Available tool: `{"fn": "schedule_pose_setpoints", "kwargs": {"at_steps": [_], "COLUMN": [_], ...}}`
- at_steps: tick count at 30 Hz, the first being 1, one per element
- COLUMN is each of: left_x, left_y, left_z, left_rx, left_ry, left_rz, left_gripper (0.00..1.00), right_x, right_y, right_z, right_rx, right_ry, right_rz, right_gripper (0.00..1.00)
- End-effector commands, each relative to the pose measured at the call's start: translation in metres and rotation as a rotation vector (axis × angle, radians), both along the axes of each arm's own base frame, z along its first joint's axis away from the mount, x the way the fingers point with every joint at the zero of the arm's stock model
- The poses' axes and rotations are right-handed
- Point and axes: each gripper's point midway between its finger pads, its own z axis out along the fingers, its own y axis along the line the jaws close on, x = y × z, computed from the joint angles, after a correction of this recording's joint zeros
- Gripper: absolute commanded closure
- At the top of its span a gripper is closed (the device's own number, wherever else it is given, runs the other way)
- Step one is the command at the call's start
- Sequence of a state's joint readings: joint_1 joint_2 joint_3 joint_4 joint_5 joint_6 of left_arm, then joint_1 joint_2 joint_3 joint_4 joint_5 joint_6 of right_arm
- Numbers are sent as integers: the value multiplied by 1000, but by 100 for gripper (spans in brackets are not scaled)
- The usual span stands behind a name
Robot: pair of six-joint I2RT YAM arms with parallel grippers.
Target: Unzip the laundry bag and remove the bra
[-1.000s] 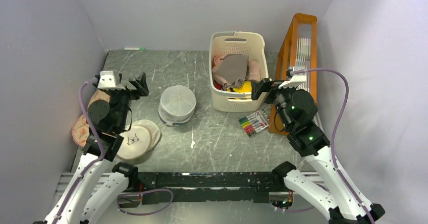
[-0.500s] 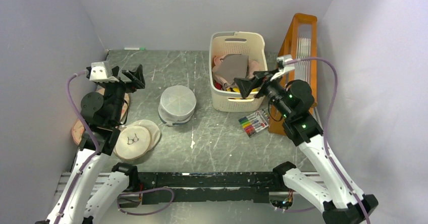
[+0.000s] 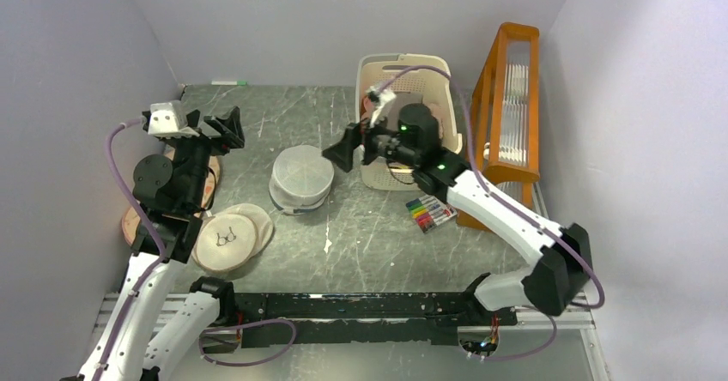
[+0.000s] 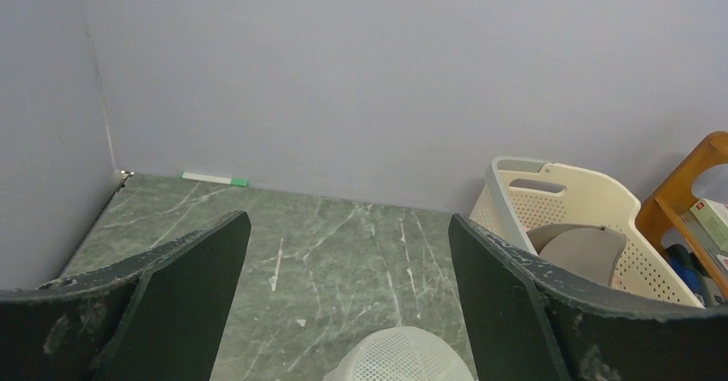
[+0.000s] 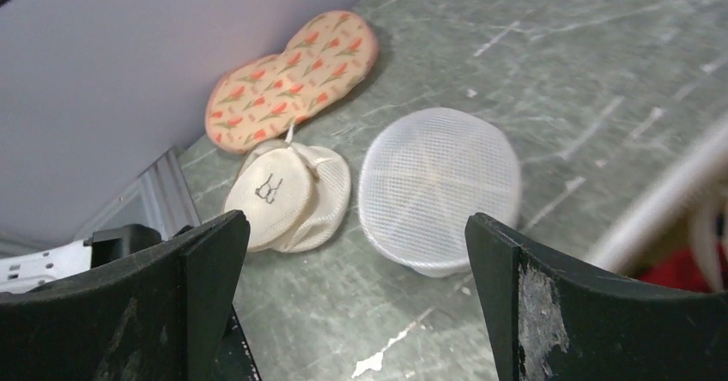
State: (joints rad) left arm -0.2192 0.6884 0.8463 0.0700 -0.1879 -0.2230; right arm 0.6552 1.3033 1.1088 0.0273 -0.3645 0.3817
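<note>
The laundry bag [image 3: 300, 178] is a round white mesh pouch with a dark rim, lying closed on the table's middle. It also shows in the right wrist view [image 5: 438, 188] and at the bottom edge of the left wrist view [image 4: 402, 357]. The bra is hidden; no black fabric shows. My left gripper [image 3: 221, 130] is open and empty, raised to the left of the bag. My right gripper [image 3: 345, 151] is open and empty, held in the air just right of the bag, in front of the basket.
A cream slatted basket [image 3: 376, 175] with a grey-brown garment stands behind my right arm. Flat cream round pads [image 3: 230, 237] and pink patterned pads [image 5: 292, 78] lie at the left. Coloured markers [image 3: 432, 209] and an orange wooden rack [image 3: 506, 98] are at the right.
My right arm has swung left from beside the rack, past the basket front, toward the laundry bag. My left gripper has risen and shifted slightly left. Both stay open.
</note>
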Motion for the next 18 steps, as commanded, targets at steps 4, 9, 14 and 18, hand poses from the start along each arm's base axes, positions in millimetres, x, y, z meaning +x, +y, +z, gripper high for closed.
{"fn": "schedule_pose_setpoints", "kwargs": {"at_steps": [4,9,14,18], "left_x": [-11,-14,-18,-21], "left_y": [11,17,28,36], "left_z": [28,32,33,35], "left_rx": [-12,-9,-9,-16], "left_ry": [-63,-76,-79,-81], "left_rz": [39,66,123,166], "left_gripper": [2,2,2,2], "right_x": [-7,-4,6,14], "right_y": [77,106,114,118], "right_z": [-33,-75,-108,-138], "right_rx": [-275,-673,-925,-1051], "right_ry": [-136,-359,-532,-609], "right_rz": [8,-150,-316,-364], "right_gripper": [0,0,0,0]}}
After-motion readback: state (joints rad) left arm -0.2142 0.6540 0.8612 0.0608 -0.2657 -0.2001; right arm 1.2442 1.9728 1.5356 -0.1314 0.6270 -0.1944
